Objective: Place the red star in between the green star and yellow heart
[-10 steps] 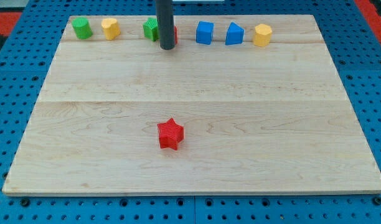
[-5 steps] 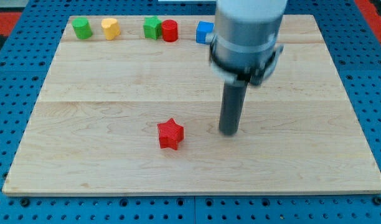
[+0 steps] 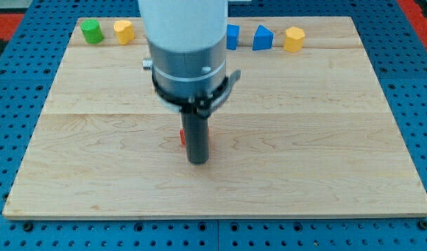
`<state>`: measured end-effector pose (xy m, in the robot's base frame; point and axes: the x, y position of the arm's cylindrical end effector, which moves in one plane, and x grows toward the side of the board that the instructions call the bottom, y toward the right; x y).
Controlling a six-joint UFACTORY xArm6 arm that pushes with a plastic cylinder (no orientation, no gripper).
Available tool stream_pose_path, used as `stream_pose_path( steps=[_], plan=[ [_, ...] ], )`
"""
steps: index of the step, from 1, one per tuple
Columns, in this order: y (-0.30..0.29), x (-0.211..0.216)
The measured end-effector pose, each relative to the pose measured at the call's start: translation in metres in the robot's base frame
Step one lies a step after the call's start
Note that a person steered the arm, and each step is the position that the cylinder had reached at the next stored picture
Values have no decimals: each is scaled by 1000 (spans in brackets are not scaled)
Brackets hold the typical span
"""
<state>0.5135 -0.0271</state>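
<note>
While the tip (image 3: 198, 161) stands at the red star's (image 3: 183, 137) bottom-edge side, hiding most of it, it should push squarely toward the table's (image 3: 353, 174) top edge; no hand fitted.

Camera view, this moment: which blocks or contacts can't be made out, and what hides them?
- Red star: only slivers show beside the rod; shape unreadable.
- My tip: at the star's lower side; whether it touches is hidden by the rod.
- Blue block: left part covered by the arm body.
- Green star: not visible behind the arm.

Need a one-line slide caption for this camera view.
My tip in front of the mostly hidden red star; other blocks along the board's top edge.
</note>
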Motion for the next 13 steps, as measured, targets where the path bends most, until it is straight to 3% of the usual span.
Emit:
stream_pose_path(
  steps=[2, 3, 4, 5, 7, 9, 11, 13],
  plan=[
    [-2, -89],
    [-36, -126],
    [-90, -130],
    [-105, -140],
    [-33, -122],
    [-83, -164],
    [-34, -153],
    [-100, -193]
  ],
)
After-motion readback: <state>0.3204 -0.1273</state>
